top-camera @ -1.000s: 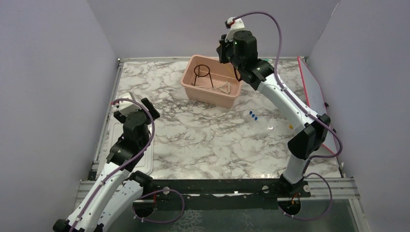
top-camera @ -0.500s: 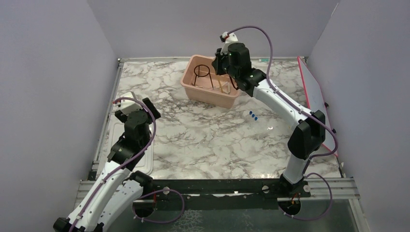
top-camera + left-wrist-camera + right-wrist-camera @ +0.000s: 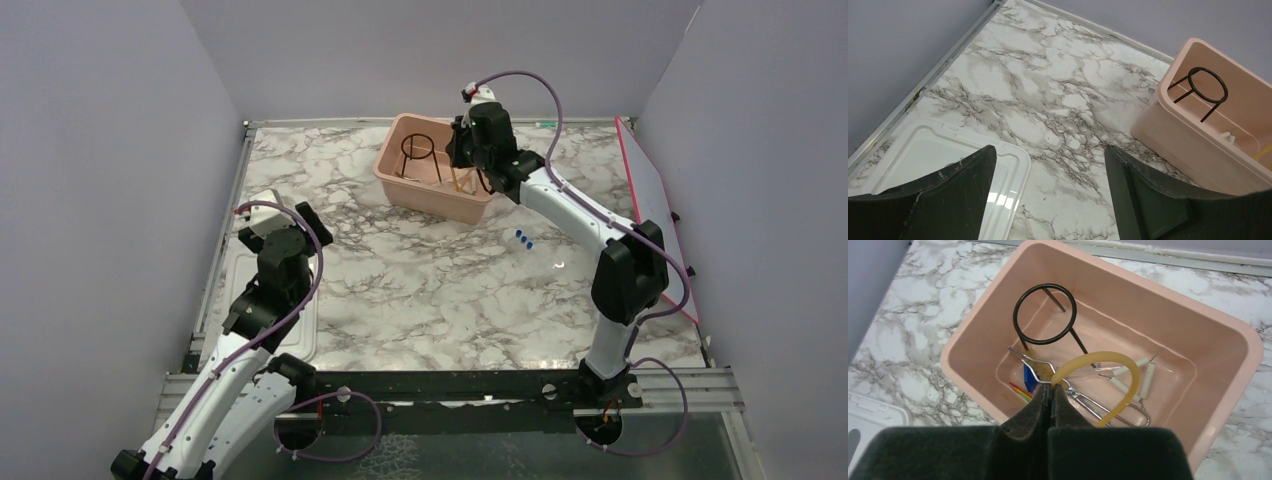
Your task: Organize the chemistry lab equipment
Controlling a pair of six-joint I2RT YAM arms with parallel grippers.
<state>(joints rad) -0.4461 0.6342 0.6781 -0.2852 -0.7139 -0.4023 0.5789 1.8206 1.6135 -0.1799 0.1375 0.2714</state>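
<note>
My right gripper [image 3: 1051, 386] is shut on one end of the curved tan rubber tube [image 3: 1135, 377] and holds it inside the pink tub [image 3: 1128, 277]. In the tub stand the black wire ring stand [image 3: 1014, 315], the silver tongs [image 3: 1098, 407], a thin red-orange rod [image 3: 1018, 389] and a blue piece [image 3: 1029, 377]. From above, the right gripper [image 3: 462, 165] is over the tub's right half [image 3: 437, 205]. Tiny blue pieces [image 3: 524, 238] lie on the table right of the tub. My left gripper [image 3: 1048, 155] is open and empty, above the table beside the white lid [image 3: 923, 150].
A white wire triangle with ceramic sleeves [image 3: 1148, 380] lies in the tub. A red-edged white board [image 3: 655, 200] leans along the right wall. Two small bits, one white [image 3: 559, 265] and one yellow [image 3: 601, 261], lie near the blue pieces. Grey walls enclose the marble table.
My right gripper has come down from above the tub's far right corner into the tub, with the tube in it. The left arm has barely moved.
</note>
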